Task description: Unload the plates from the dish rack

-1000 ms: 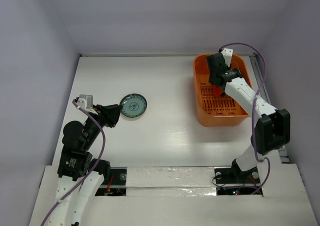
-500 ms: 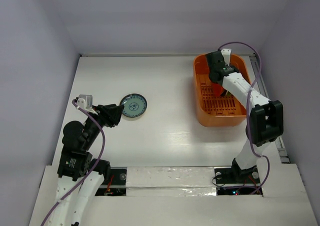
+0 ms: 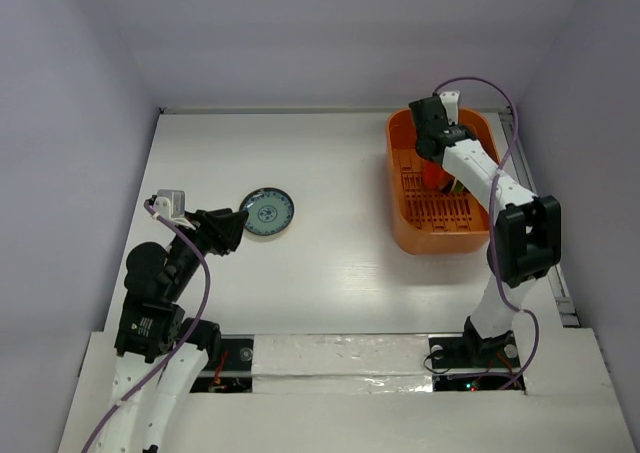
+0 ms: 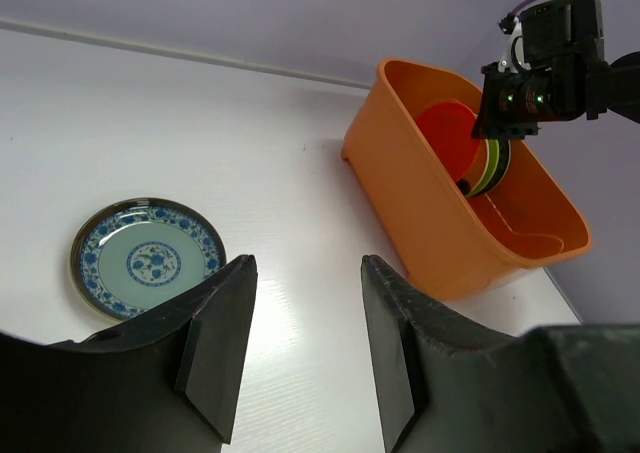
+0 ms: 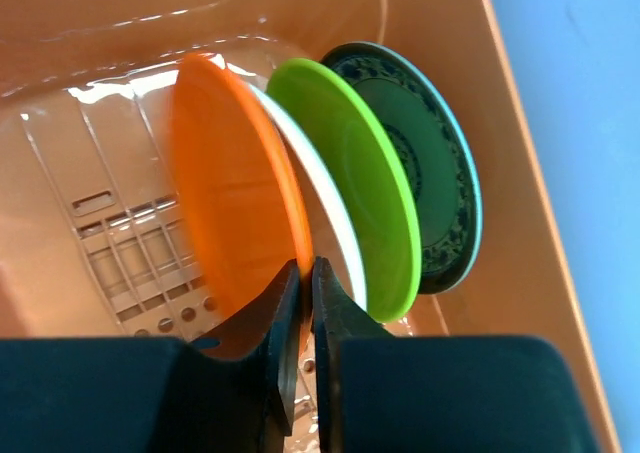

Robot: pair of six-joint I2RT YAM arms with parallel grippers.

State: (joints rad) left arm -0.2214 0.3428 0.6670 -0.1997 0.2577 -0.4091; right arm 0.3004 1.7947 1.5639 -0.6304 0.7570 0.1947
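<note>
Right pincer (image 5: 305, 308) gripping orange plate (image 5: 230, 203) rim, cream plate (image 5: 330, 223) just behind

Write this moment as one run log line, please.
phase: grasp in rack | right gripper: shut on orange plate rim, inside dish rack | left gripper: open, near blue patterned plate on table

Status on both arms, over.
Left claw open near blue plate on table. Right claw shut on orange plate in rack. White plate, green plate, dark plate standing behind it.

White table (image 3: 340, 273) enclosed by lilac walls (image 3: 330, 33).
</note>
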